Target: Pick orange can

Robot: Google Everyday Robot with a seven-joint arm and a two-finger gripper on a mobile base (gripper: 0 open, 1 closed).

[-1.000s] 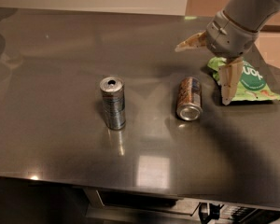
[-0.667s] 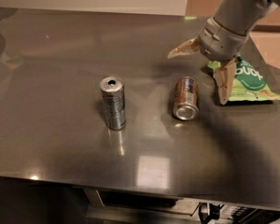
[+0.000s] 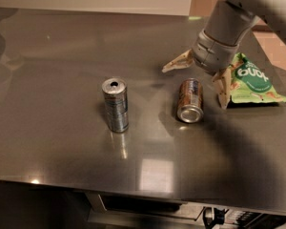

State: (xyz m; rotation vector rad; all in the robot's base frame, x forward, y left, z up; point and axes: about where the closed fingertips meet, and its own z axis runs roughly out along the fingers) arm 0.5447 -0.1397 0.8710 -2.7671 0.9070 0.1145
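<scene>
A brushed steel table [image 3: 62, 56] fills nearly the whole view, its surface catching soft reflections. The grey robot arm [image 3: 229, 23] reaches in from the upper right and slopes down toward the right half of the table. At its end the gripper [image 3: 194, 87] hangs just over the far end of the orange can, its jaws spread wide. The two tan fingers [image 3: 178, 63] are splayed, one to the left and one down toward the right, and grip nothing.

A green snack bag [image 3: 252, 80] with white lettering lies flat by the right edge. The right finger overlaps its left edge in the view. Whether the bag is sealed cannot be told.

A silver-blue can [image 3: 115, 105] stands upright left of centre, well apart from the rest. A small dark opening shows in its top, but nothing of its contents can be seen.

The orange can [image 3: 190, 100] lies on its side right of centre, between the upright can and the bag, just beside the bag. Its shiny silver end faces the camera. It rests on the table, and it cannot be told whether the fingers touch it.
</scene>
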